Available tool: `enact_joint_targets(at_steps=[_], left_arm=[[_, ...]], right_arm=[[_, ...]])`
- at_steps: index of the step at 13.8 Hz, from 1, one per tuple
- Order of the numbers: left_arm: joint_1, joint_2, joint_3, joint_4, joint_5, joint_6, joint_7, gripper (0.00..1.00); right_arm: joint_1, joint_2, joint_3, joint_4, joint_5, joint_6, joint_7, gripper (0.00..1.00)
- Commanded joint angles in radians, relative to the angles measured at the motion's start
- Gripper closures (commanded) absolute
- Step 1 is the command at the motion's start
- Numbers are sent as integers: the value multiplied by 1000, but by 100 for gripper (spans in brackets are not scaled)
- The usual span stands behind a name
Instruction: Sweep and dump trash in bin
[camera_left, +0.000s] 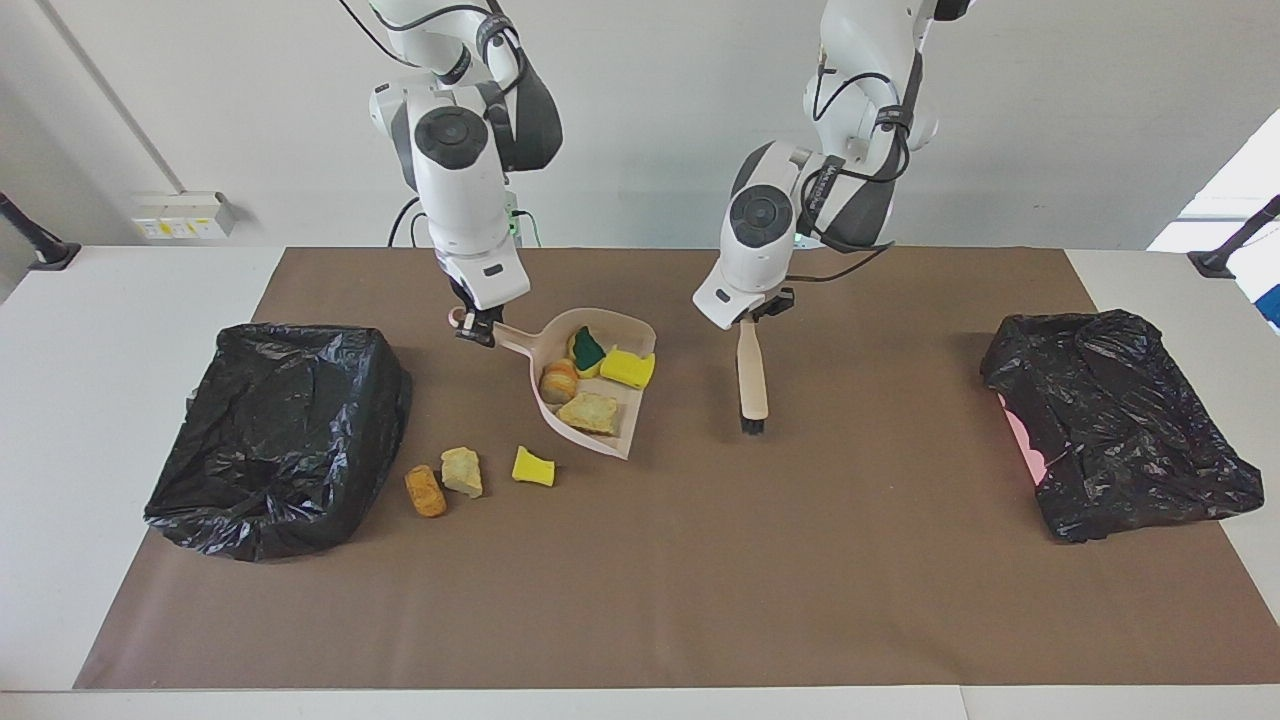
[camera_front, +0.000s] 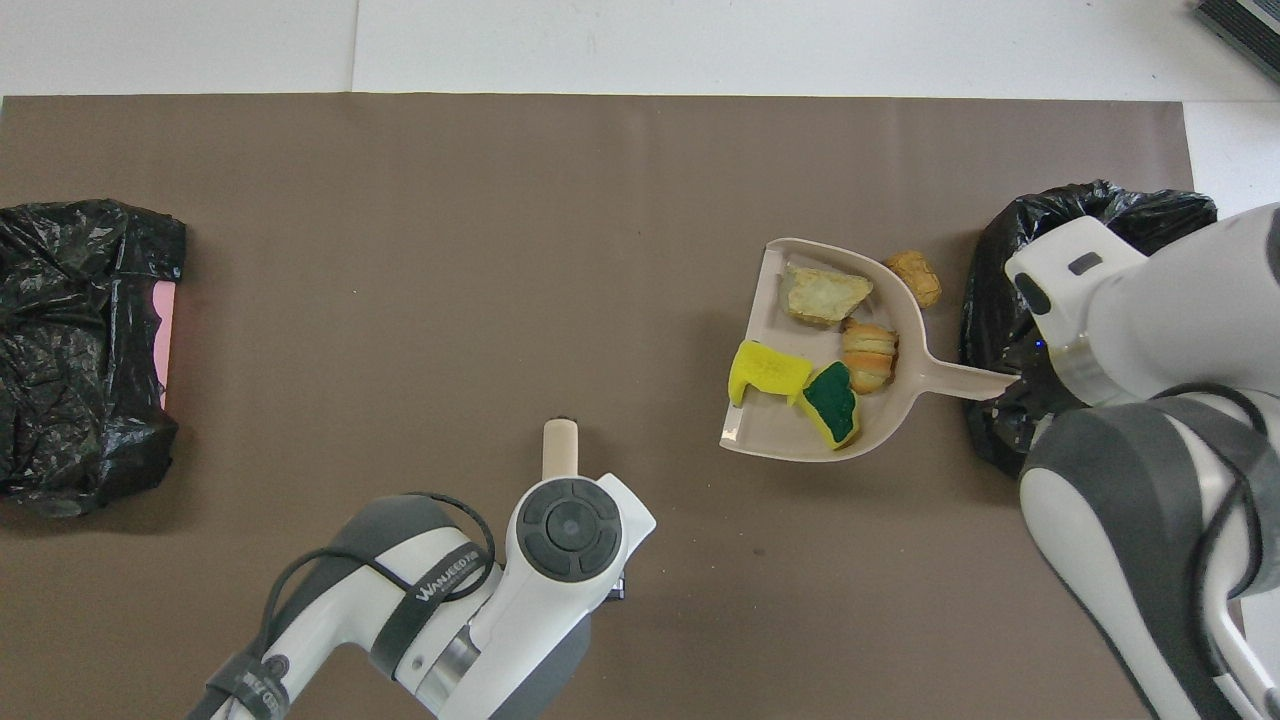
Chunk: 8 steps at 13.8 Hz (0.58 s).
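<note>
- The dustpan (camera_left: 590, 385) handle is clamped in the right gripper (camera_left: 473, 326), raised over the brown mat (camera_left: 700, 580).
- Four trash scraps (camera_left: 592, 377) are carried in it; three scraps (camera_left: 462, 478) lie on the mat beside the black-bagged bin (camera_left: 275, 435).
- The hand brush (camera_left: 751, 378) is clamped by the left gripper (camera_left: 750, 312), bristles down.
</note>
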Motion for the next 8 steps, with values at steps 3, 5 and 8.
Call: enact_joint_targets(at_steps=[3,5,8], left_arm=[[-141,-113,18,-108,-100,41,-114,100],[-169,-102,18,-108,-140,52,-122,100],[-192,-79,18,-108,-154,95,-144,100]], right_arm=[[-177,-5,9,65,35,-52,-152,100],[-258,-5,6,75,47,-71,-248,100],[-381,-2,-20,91,47,-66,-373,100]])
